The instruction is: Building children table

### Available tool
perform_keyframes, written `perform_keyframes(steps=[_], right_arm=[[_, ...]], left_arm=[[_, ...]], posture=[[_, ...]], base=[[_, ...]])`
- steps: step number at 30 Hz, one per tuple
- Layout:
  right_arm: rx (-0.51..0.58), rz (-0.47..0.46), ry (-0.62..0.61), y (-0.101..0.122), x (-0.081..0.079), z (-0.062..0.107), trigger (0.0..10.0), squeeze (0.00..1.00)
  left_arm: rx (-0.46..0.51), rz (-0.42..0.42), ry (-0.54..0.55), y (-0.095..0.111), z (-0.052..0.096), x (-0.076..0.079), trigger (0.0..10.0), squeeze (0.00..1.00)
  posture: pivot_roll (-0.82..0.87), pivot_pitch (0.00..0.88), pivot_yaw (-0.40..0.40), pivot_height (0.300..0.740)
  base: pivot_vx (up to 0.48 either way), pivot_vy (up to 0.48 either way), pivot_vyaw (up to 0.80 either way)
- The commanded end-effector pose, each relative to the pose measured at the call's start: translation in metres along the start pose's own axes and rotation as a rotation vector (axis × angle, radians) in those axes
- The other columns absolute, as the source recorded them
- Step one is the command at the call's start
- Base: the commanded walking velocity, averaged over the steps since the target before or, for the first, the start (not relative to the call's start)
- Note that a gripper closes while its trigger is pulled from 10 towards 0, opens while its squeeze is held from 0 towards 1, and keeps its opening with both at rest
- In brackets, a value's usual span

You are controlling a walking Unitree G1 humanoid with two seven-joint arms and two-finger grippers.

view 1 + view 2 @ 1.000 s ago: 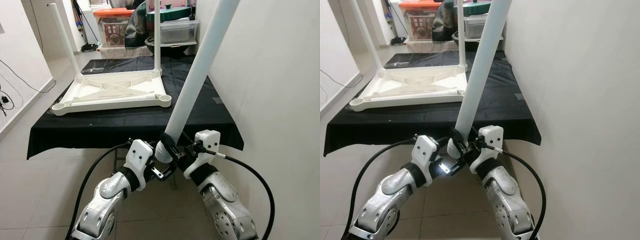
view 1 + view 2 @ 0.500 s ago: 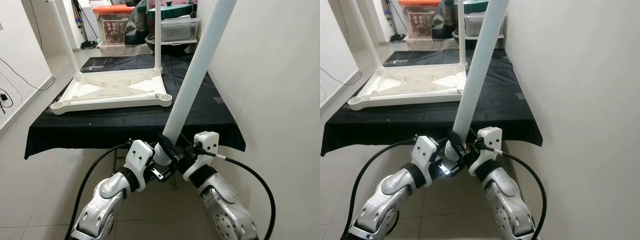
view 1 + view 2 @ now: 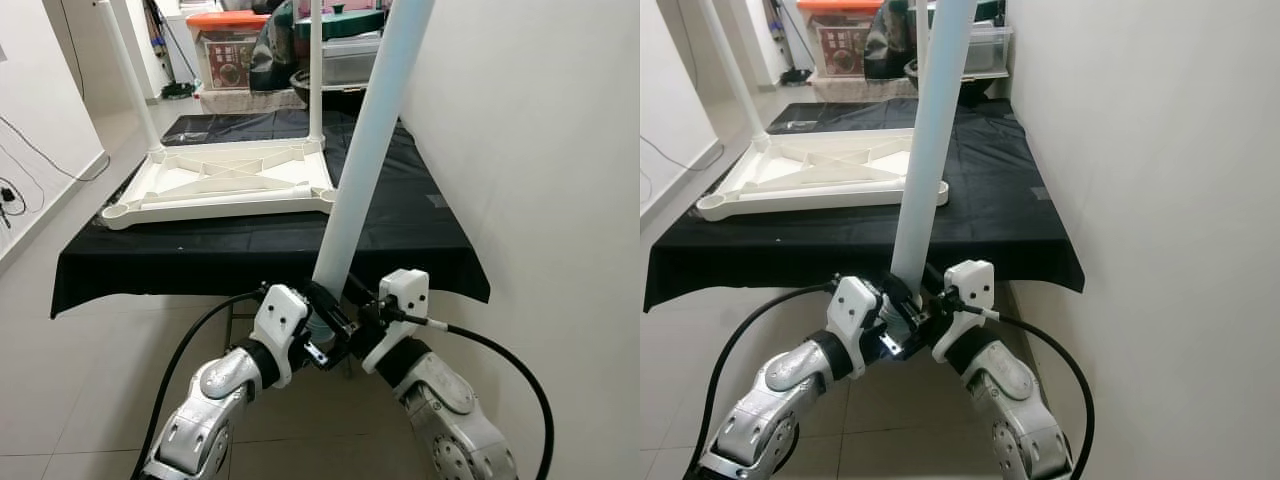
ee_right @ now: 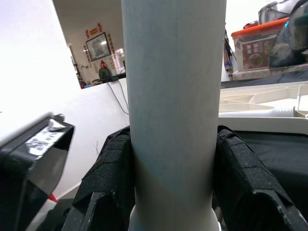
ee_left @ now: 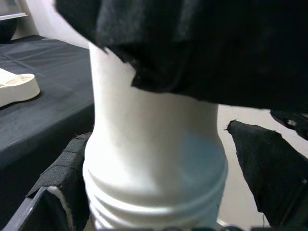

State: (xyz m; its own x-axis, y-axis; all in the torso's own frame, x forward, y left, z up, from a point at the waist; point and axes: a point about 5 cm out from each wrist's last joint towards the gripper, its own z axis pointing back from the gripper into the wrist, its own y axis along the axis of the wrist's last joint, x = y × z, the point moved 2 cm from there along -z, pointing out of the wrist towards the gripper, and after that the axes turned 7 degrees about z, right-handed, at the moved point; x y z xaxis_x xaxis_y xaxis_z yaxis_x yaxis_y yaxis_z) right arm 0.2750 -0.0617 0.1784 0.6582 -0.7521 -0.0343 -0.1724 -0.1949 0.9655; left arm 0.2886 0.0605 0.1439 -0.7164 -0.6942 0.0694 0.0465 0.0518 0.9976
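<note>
Tabletop (image 3: 225,184), white and turned underside up, lies on a black cloth (image 3: 400,215) that covers a larger table; it sits toward the cloth's left and near part, with its ribbed bracing facing upward. Two legs already stand upright in its far corners: one (image 3: 128,77) at the far left and one (image 3: 315,70) at the far right. The two near corner sockets (image 3: 117,213) (image 3: 330,197) are open rings with nothing in them.

A third leg (image 3: 365,150), a long white tube, is held in front of the table's near edge, above the height of the table's top. It rises steeply, leaning a little toward the right, and crosses in front of the tabletop's near right corner in the head views before running out of the top of the picture. Its lower end is ribbed with threads, seen up close in the left wrist view (image 5: 154,159).

Both grippers meet at that lower end. The right gripper (image 4: 173,192) has its two black padded fingers (image 4: 245,178) pressed against opposite sides of the tube, pinching it. The left gripper (image 5: 154,211) sits at the threaded end, one finger (image 5: 57,178) against the tube and the other (image 5: 269,173) standing off it; whether it grips the tube, I cannot tell.

Behind the table stand two storage boxes, one with an orange lid (image 3: 228,22) and one clear (image 3: 350,60). A white wall (image 3: 540,150) runs along the right.
</note>
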Motion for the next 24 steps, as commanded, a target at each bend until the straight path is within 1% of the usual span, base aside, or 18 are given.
perform_keyframes(steps=[1, 8, 9, 10, 19, 21, 24], right_arm=[[0.038, 0.001, 0.065, 0.008, -0.013, -0.003, 10.0, 0.0], [0.035, -0.002, 0.077, 0.007, -0.015, -0.003, 10.0, 0.0], [0.031, -0.005, 0.083, 0.007, -0.016, -0.003, 10.0, 0.0], [0.027, -0.01, 0.091, 0.006, -0.017, -0.002, 10.0, 0.0], [0.009, -0.017, 0.096, 0.002, -0.018, -0.002, 10.0, 0.0], [0.003, -0.015, 0.084, 0.001, -0.016, -0.002, 10.0, 0.0], [0.004, -0.01, 0.025, 0.002, -0.007, -0.004, 10.0, 0.0]], left_arm=[[-0.044, 0.02, -0.049, -0.01, -0.002, 0.008, 10.0, 0.0], [-0.044, 0.023, -0.064, -0.011, -0.002, 0.01, 10.0, 0.0], [-0.043, 0.02, -0.071, -0.011, -0.002, 0.011, 8.9, 0.0], [-0.042, 0.018, -0.075, -0.012, -0.002, 0.011, 0.0, 0.0], [-0.037, 0.001, -0.085, -0.013, 0.0, 0.013, 0.0, 0.0], [-0.039, -0.002, -0.084, -0.014, 0.001, 0.013, 0.0, 0.0], [-0.05, -0.02, -0.076, -0.015, 0.002, 0.011, 0.0, 0.0]], posture=[[0.02, 0.041, -0.008, 0.74], [0.02, 0.045, -0.008, 0.74], [0.02, 0.05, -0.008, 0.74], [0.02, 0.05, -0.008, 0.74], [0.02, 0.053, -0.011, 0.74], [0.02, 0.056, -0.01, 0.74], [0.02, 0.056, -0.011, 0.74]], base=[[0.0, 0.0, 0.0], [0.0, 0.0, 0.0], [0.0, 0.0, 0.0], [0.0, 0.0, 0.0], [0.0, 0.0, 0.0], [0.0, 0.0, 0.0], [0.0, 0.0, 0.0]])
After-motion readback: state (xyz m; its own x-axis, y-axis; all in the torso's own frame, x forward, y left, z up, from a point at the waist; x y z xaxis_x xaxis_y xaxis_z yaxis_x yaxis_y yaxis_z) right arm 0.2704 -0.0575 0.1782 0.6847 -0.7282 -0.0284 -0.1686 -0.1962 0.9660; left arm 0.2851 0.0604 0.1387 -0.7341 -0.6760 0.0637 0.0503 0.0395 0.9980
